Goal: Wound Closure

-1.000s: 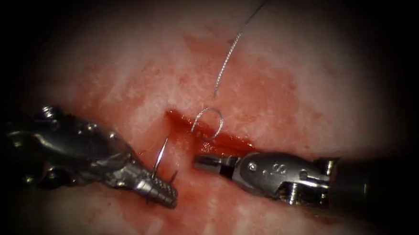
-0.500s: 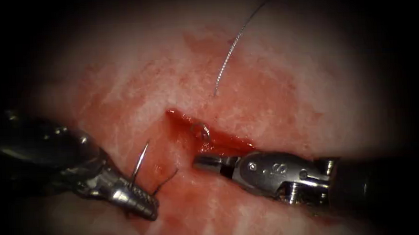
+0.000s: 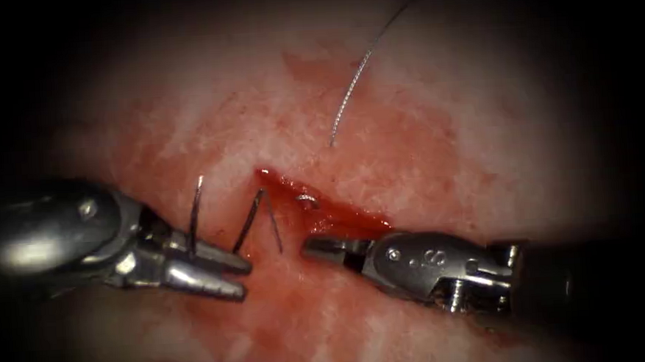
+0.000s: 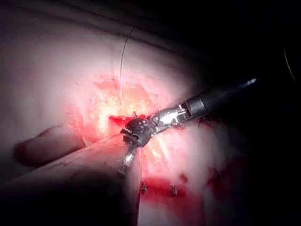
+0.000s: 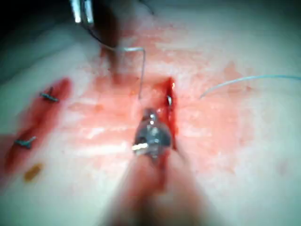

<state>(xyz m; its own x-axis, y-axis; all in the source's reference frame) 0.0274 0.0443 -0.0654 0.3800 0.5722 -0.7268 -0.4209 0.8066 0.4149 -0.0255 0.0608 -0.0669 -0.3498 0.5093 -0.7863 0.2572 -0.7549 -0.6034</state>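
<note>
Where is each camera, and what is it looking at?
Endoscope: above and in front, facing the cut; left gripper holds the needle mid-curve, out of the tissue, left of the cut; right gripper shut, empty.
Left wrist: rides the left arm, facing the cut.
Right wrist: rides the right arm, looking down its shaft at its gripper.
Shared: the cut.

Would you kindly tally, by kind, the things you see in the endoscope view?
Pincers: 2 (left pincer holds the needle near its tail end; right pincer holds nothing)
Needles: 1 (out of the tissue, left of the cut)
Thread: 1
Cuts: 1
Total: 5
</note>
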